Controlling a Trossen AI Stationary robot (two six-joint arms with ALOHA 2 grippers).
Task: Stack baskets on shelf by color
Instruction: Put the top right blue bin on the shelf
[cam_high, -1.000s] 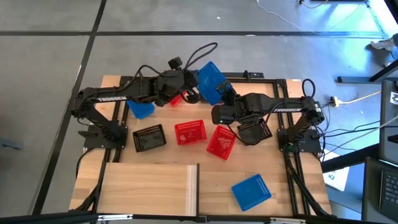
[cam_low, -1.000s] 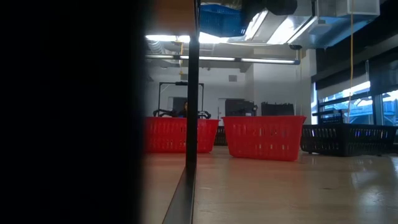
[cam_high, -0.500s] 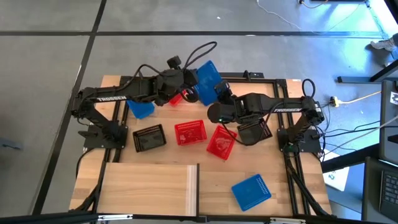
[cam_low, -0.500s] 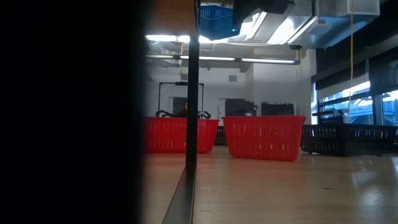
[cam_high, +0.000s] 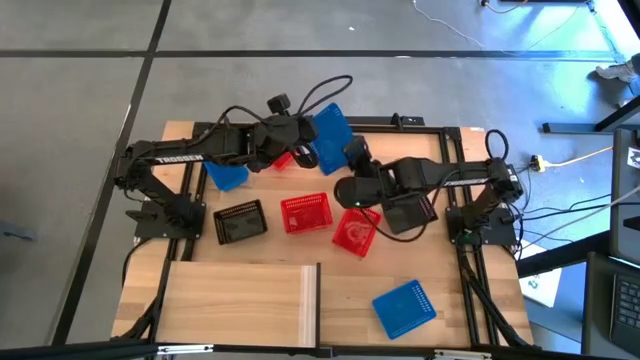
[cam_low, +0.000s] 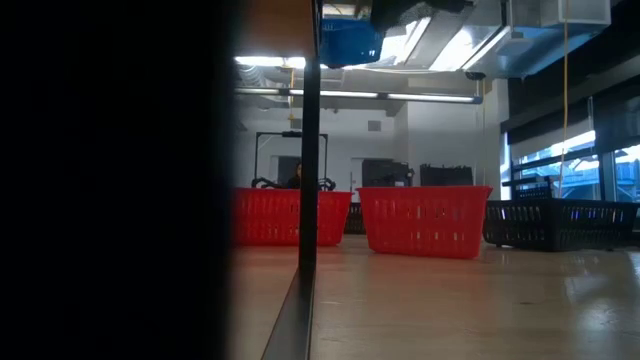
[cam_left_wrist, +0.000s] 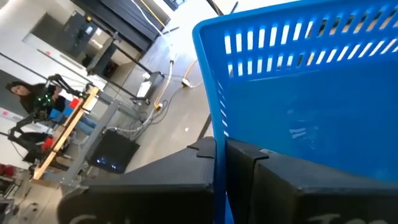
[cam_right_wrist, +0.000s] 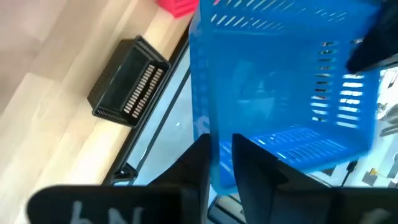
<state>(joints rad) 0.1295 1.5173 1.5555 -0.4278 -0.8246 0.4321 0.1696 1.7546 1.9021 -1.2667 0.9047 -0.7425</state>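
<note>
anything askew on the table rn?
Yes. One red basket is turned at an angle beside the other red one. A blue basket hangs tilted in the air, pinched by the left gripper.

A wooden tabletop (cam_high: 250, 320) in a black frame carries a pale shelf panel (cam_high: 235, 290) at its near edge. Directly on the wood lie two red baskets (cam_high: 306, 213) side by side, a black basket (cam_high: 240, 221) beside them, and a blue basket (cam_high: 404, 307) near the panel.

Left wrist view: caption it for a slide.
Left gripper fingers pinch the wall of a raised blue basket.
</note>
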